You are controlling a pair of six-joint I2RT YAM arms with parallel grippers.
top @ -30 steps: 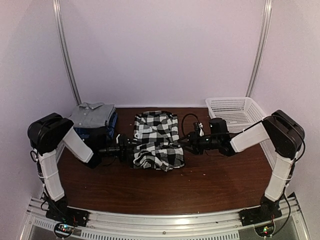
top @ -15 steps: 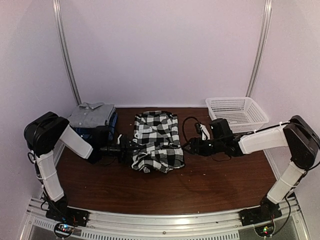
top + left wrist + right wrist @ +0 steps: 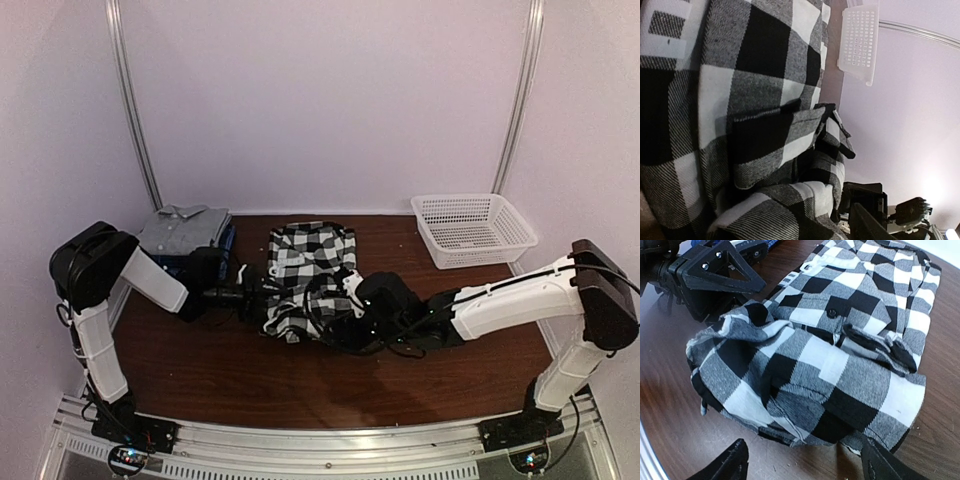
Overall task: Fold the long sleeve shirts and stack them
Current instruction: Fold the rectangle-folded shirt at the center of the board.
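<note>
The black-and-white plaid shirt lies roughly folded mid-table, its near end bunched up. My left gripper is pressed against the shirt's left edge. Plaid cloth fills its own view and covers most of its jaws, so a grip cannot be made out. The right wrist view shows that gripper beside the bunched corner. My right gripper hangs low at the shirt's near edge. It is open, with only bare table between its fingers. A folded grey shirt tops a dark blue one at the back left.
A white mesh basket stands at the back right and also shows in the left wrist view. The brown wooden table runs to the walls behind and at both sides. A metal rail borders its near edge.
My right arm has swung from the shirt's right side round to its near edge, its jaws widening. The left gripper has stayed at the shirt's left edge.
</note>
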